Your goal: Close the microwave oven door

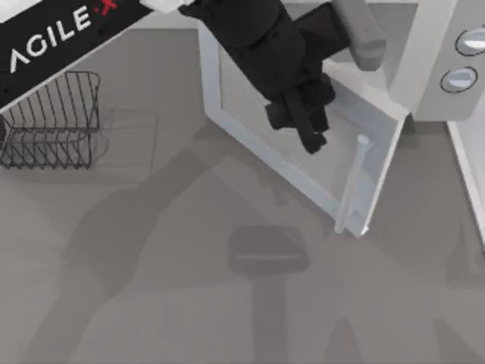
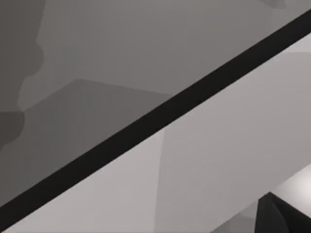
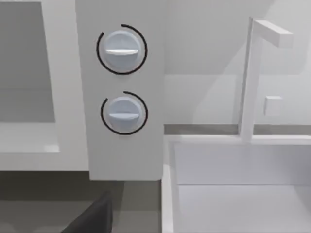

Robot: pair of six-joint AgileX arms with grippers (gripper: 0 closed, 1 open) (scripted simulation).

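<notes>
The white microwave oven (image 1: 436,68) stands at the back right, its two grey-blue knobs (image 1: 459,78) facing the front. In the right wrist view the knobs (image 3: 121,51) sit one above the other on the side panel (image 3: 126,150). The door (image 1: 227,114) stands swung open toward the left, with its speckled grey window up and its pale bar handle (image 1: 352,182) at the free end. My left gripper (image 1: 307,129) hangs over the window, close to the handle. The left wrist view looks close at the door's dark inner edge (image 2: 146,126).
A dark wire rack (image 1: 53,121) stands at the table's left. A white basin (image 3: 233,194) with a thin upright post (image 3: 247,82) sits right of the microwave; its rim (image 1: 464,174) runs along the table's right edge. Bare grey table lies in front.
</notes>
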